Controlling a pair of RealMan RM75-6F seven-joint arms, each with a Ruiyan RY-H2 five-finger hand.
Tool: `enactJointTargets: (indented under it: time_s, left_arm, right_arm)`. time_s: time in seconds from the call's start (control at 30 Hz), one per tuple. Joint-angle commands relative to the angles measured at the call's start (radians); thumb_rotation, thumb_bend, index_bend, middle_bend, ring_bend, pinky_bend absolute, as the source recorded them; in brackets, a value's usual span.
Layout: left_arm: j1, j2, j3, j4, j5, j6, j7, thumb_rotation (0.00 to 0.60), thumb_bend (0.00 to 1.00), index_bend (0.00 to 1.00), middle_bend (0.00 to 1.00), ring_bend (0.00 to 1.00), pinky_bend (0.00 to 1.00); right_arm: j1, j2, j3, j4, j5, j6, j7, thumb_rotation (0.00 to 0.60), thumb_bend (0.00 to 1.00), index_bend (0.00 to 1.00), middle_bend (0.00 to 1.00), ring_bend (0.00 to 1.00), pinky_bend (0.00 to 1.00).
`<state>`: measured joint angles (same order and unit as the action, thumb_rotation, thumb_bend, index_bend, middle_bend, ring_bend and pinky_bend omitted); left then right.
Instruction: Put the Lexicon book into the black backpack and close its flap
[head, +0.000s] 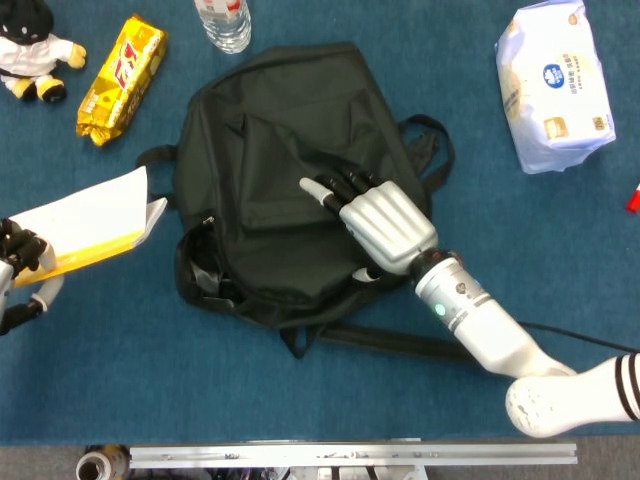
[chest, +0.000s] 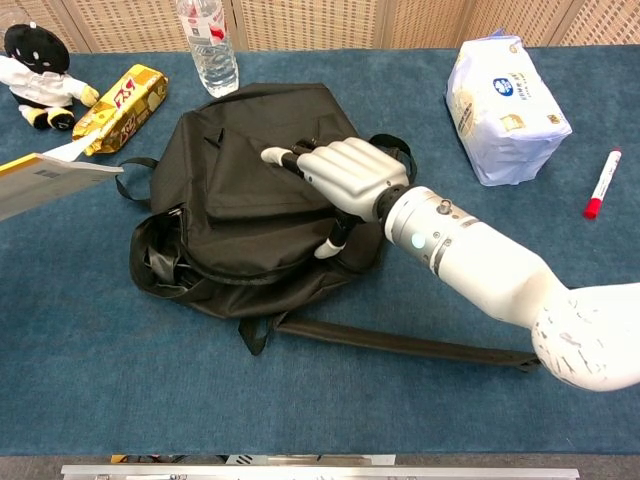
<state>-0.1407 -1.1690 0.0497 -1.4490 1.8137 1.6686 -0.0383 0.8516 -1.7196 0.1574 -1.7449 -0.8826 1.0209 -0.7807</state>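
I have the book (head: 85, 225) held up in my left hand (head: 22, 262), out at the nine o'clock edge of the head view, clear of the blue surface (head: 120, 390) with its right end close to the bag's left edge. The grip is at the book's lower left corner; the hand is cut off by the frame, so I cannot see how firmly the fingers wrap it. The book looks thin and stiff with a mostly white cover and a yellow strip along one edge, so I judge it light but liable to slide in a corner hold; a grip along the spine would steer it better into the opening. The black backpack (head: 300, 130) lies flat in the middle, limp cloth that will sag and fold under any push. My right hand (head: 380, 222) lies on top of it, fingers stretched toward ten o'clock onto the flap (chest: 255, 175), grasping nothing that I can see. Whether it presses down or only touches, I cannot tell. The mouth (head: 205, 275) gapes at about eight o'clock on the bag, but black on black hides how wide it is and what is inside.
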Motion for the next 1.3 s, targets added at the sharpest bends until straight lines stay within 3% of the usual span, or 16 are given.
enactJointTargets:
  time_s: [0.03,0.47,0.67,0.77,0.93,1.17,1.3]
  left_arm:
    - [0.001,0.002,0.000,-0.002,-0.002,-0.001,0.000,0.600,0.32,0.69,0.63,0.47,0.46]
    - [0.004,0.004,-0.004,-0.005,-0.009,-0.003,-0.001,0.600,0.32,0.69,0.63,0.47,0.46]
    - [0.009,0.008,-0.004,-0.008,-0.013,-0.001,-0.003,0.600,0.32,0.69,0.63,0.47,0.46]
    - [0.011,0.007,-0.004,-0.006,-0.013,0.002,-0.006,0.600,0.32,0.69,0.63,0.47,0.46]
    - [0.013,0.008,-0.006,-0.003,-0.011,0.008,-0.011,0.600,0.32,0.69,0.63,0.47,0.45]
    - [0.014,0.009,-0.006,-0.002,-0.014,0.005,-0.014,0.600,0.32,0.69,0.63,0.47,0.46]
    - [0.014,0.009,-0.008,-0.001,-0.016,0.005,-0.017,0.600,0.32,0.69,0.63,0.47,0.45]
  right_arm:
    - [0.008,0.013,0.006,0.002,0.013,-0.001,0.004,0.600,0.00,0.00,0.12,0.03,0.20]
    - [0.050,-0.040,0.032,0.104,0.042,0.011,0.014,0.600,0.04,0.00,0.15,0.03,0.20]
    - [0.077,-0.054,0.013,0.106,0.091,-0.023,-0.012,0.600,0.07,0.01,0.19,0.06,0.20]
    - [0.089,-0.066,0.004,0.119,0.113,-0.020,-0.035,0.600,0.15,0.06,0.22,0.09,0.21]
    - [0.110,-0.085,-0.007,0.152,0.160,0.003,-0.095,0.600,0.42,0.15,0.27,0.14,0.28]
    - [0.132,-0.116,-0.005,0.211,0.198,0.018,-0.132,0.600,0.47,0.16,0.28,0.16,0.32]
    - [0.139,-0.134,-0.013,0.240,0.192,0.035,-0.150,0.600,0.50,0.21,0.31,0.20,0.41]
